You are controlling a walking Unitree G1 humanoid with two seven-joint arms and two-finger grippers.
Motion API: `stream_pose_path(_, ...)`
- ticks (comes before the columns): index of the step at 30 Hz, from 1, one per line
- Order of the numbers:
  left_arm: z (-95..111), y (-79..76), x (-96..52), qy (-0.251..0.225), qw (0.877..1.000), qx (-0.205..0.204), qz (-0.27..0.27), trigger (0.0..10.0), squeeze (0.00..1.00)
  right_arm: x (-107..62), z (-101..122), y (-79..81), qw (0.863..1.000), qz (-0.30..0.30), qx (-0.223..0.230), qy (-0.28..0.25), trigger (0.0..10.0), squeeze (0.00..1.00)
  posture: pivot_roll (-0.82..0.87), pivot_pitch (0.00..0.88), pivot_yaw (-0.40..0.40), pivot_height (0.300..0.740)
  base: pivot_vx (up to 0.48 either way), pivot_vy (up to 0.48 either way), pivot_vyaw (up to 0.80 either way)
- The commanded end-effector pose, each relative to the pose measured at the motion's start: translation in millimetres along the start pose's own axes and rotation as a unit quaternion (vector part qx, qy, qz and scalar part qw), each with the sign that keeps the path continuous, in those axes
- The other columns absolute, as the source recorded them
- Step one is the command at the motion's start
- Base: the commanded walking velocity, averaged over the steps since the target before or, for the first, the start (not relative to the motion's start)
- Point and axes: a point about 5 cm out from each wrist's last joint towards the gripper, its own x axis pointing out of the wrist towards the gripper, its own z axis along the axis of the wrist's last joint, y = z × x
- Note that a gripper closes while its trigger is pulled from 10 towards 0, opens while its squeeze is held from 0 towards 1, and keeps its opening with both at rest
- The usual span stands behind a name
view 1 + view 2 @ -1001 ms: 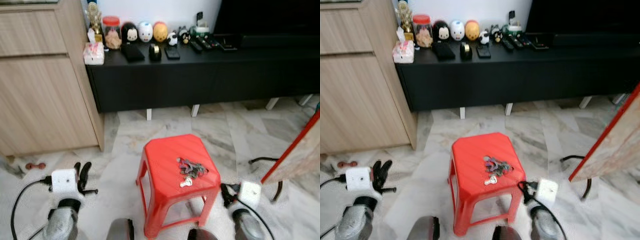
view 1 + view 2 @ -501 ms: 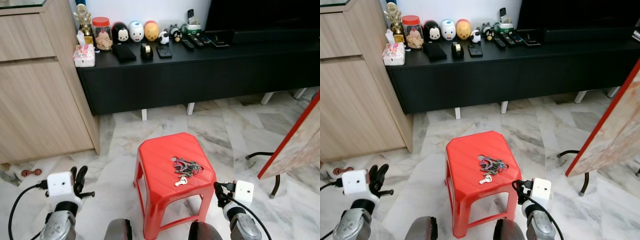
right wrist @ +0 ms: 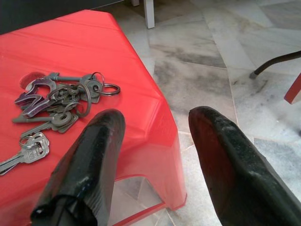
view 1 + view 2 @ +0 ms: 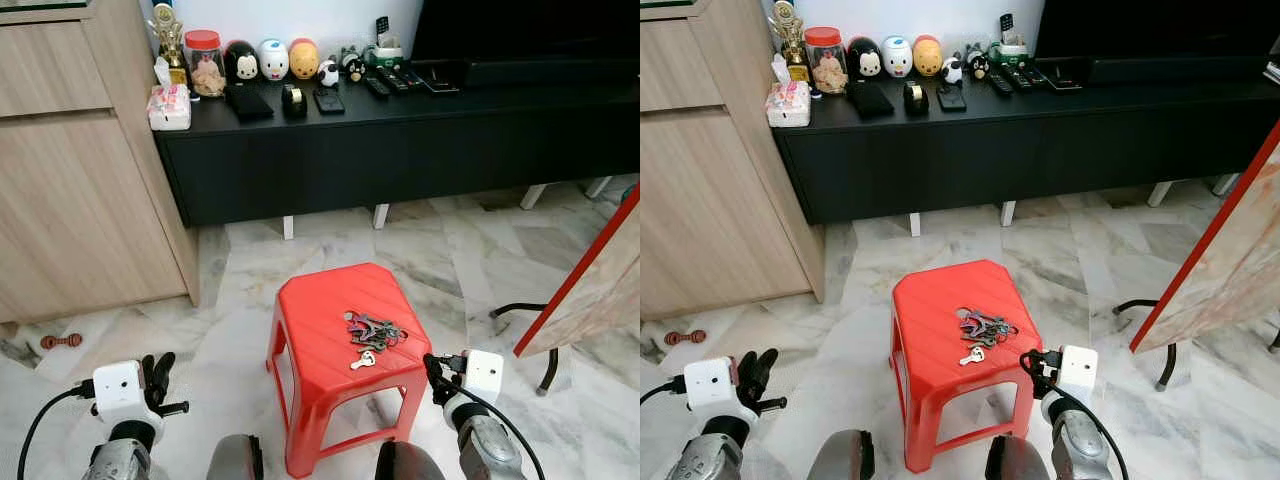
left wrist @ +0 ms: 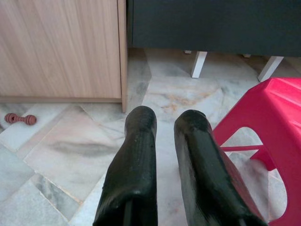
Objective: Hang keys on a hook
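Left gripper [image 4: 158, 383] is held low over the marble floor [image 4: 250, 270], left of the red stool [image 4: 320, 320] and apart from it; its fingers [image 5: 136, 160] are set with only a narrow gap, nothing between them. The bunch of keys [image 4: 368, 335] is seen lying on the stool top, toward its right side. Right gripper [image 3: 153, 141] is held just beside the stool's right edge, jaws spread wide and empty; the keys lie off to one side of its fingers, not between them, untouched.
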Motion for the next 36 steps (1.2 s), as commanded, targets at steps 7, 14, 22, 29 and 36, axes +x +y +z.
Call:
stream_pose_path(7, 1, -1.7, 3.0, -0.005, 1.0, -0.004, 0.003, 10.0, 0.0, -1.5, -3, -3.0, 1.0, -0.005, 0.005, 0.006, 10.0, 0.0, 0.21, 0.057, -0.09, 0.636, 0.288, 0.0, 0.0)
stream_pose_path(14, 2, -1.0, 3.2, -0.012, 1.0, -0.007, 0.009, 10.0, 0.0, -1.8, -2, -0.8, 1.0, 0.007, -0.006, 0.0, 10.0, 0.0, 0.21, 0.059, -0.091, 0.636, 0.336, 0.0, 0.28)
stream_pose_path(22, 3, -1.0, 2.8, -0.017, 1.0, -0.011, 0.009, 10.0, 0.0, -3.0, -5, -1.2, 1.0, 0.005, 0.004, 0.007, 10.0, 0.0, 0.21, 0.061, -0.091, 0.636, 0.087, 0.0, 0.0)
stream_pose_path(29, 3, 0.5, 0.6, -0.019, 1.0, -0.01, 0.011, 10.0, 0.0, -4.8, -10, 0.8, 0.999, 0.026, 0.009, 0.02, 10.0, 0.0, 0.21, 0.068, -0.09, 0.636, 0.0, 0.0, 0.0)
stream_pose_path(36, 3, 0.7, -0.6, -0.018, 1.0, -0.008, 0.01, 10.0, 0.0, -7.2, -16, 5.1, 0.998, 0.049, 0.015, 0.033, 10.0, 0.0, 0.2, 0.075, -0.086, 0.636, 0.0, 0.0, 0.0)
